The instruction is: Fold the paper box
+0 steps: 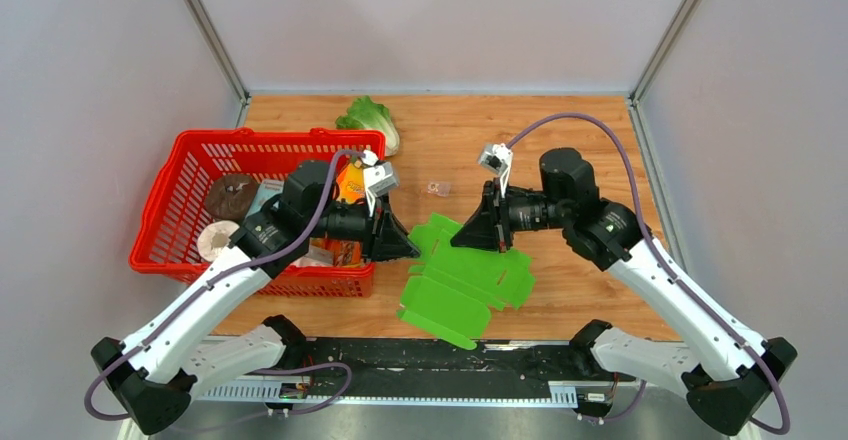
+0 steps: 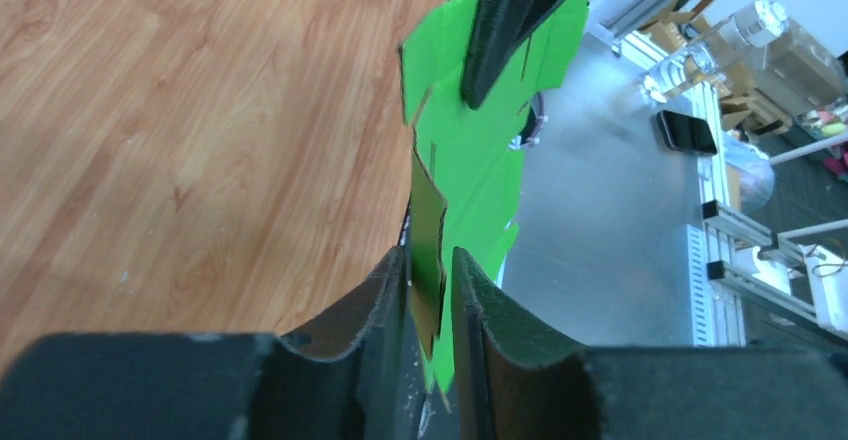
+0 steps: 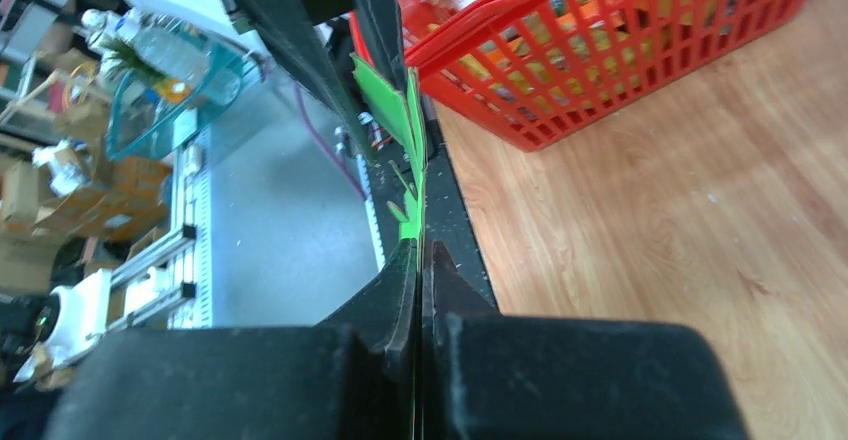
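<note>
- Pale grey walls (image 1: pixel 90 80) closing in the left, back and right of the overhead view, with metal corner posts.
- Wooden table (image 1: pixel 580 140) with a light grain, filling the middle of the overhead view; a metal rail (image 1: pixel 420 365) along its lower edge.
- Left arm (image 1: pixel 230 270) rising from the lower left corner, bent at the elbow, forearm reaching right across the near corner of the basket towards centre frame.
- Right arm (image 1: pixel 660 280) rising from the lower right corner, elbow high at centre right, forearm pointing left and slightly down, mirroring the other.
- Red plastic basket (image 1: pixel 190 150) at left centre on the table, holding several packaged items.
- The paper box (image 1: pixel 465 290), a bright green die-cut sheet, just below centre, lifted and tilted between the two arms, its lower part hanging over the near table edge and rail.
- Left gripper (image 2: pixel 430 260) at the sheet's upper left edge, jaws slightly parted, a thin card edge standing in the narrow gap.
- Right gripper (image 3: pixel 420 250) at the sheet's upper right edge, jaws pressed together, pinching the green card flat between them.
- Pale green lettuce (image 1: pixel 370 118) at upper centre, just beyond the basket's far right corner.
</note>
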`<state>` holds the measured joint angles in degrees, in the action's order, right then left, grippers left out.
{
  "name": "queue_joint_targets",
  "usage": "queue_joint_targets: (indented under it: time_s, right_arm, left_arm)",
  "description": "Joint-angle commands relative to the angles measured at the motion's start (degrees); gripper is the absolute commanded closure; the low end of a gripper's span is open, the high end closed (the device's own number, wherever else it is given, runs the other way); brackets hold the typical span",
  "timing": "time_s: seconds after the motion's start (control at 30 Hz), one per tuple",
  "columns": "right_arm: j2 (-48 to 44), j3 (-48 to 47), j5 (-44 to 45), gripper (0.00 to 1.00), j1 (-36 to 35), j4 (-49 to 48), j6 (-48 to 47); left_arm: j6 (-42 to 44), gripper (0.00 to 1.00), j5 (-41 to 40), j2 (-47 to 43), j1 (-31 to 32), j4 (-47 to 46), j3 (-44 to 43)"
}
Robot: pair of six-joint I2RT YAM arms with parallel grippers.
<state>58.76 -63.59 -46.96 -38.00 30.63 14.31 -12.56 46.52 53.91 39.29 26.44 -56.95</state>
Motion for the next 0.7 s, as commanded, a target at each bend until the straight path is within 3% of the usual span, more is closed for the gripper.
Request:
queue_joint_targets:
  time_s: [0.0, 0.07, 0.13, 0.27, 0.37, 0.67]
  right_arm:
    - [-4.88, 2.06, 12.48, 1.00, -0.23, -3.65, 3.27]
    - [-6.37, 2.77, 17.49, 1.00, -0.24, -3.39, 3.54]
    - [-8.31, 3.65, 19.18, 1.00, -0.24, -3.39, 3.36]
    - [-9.54, 3.21, 24.18, 1.00, -0.23, -3.30, 4.15]
    - [-9.98, 2.25, 26.29, 1.00, -0.23, -3.12, 5.12]
    - [-13.32, 2.33, 28.68, 1.00, -0.23, -4.62, 8.63]
  left_arm:
    - [-2.82, 0.56, -10.68, -1.52, 0.09, 0.62, -5.97]
    - [-4.75, 0.43, -17.83, -2.75, 0.09, 2.21, -8.52]
    - [-5.02, 0.40, -25.15, -1.97, 0.35, 4.66, -14.20]
    - [-1.69, 0.44, -27.79, 7.92, 5.24, 12.03, -27.31]
    - [-0.45, 0.49, -35.17, 15.58, 10.44, 15.57, -37.16]
    - [2.36, 0.46, -29.21, 22.99, 12.13, 9.95, -39.82]
